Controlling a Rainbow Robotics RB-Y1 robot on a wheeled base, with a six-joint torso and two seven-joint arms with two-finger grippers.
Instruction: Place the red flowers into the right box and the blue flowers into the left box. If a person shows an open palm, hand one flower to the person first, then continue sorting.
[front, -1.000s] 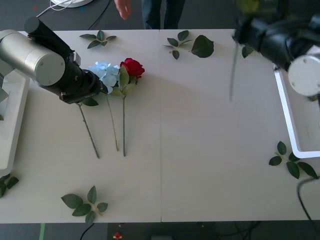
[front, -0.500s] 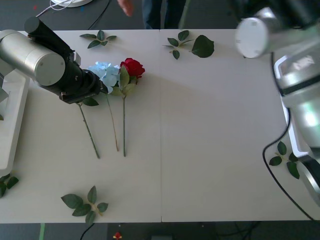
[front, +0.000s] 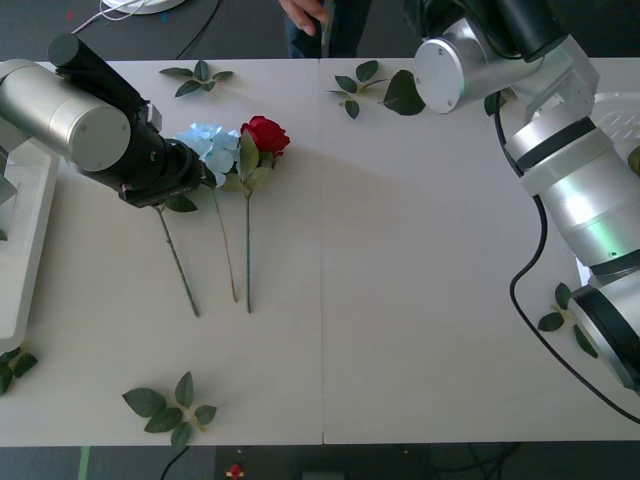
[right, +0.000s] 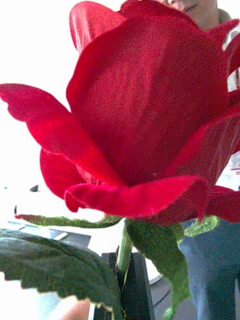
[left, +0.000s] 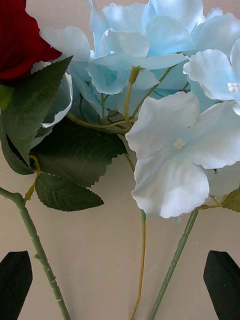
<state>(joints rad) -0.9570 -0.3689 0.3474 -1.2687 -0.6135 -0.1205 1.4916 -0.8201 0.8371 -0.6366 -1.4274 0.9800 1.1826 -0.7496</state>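
Velvety red rose (right: 145, 115), pale blue flowers (left: 165, 125)

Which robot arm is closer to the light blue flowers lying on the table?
Left. The left pincer hovers open right over the blue flowers; the right pincer is far across the table, holding a red rose.

Two red roses, one on the table (front: 264, 134) and one held aloft (right: 145, 110); two blue flowers (front: 208, 145); six loose leaf sprigs (front: 170, 405).

Front overhead; wrists close; left shares flowers (front: 228, 150).
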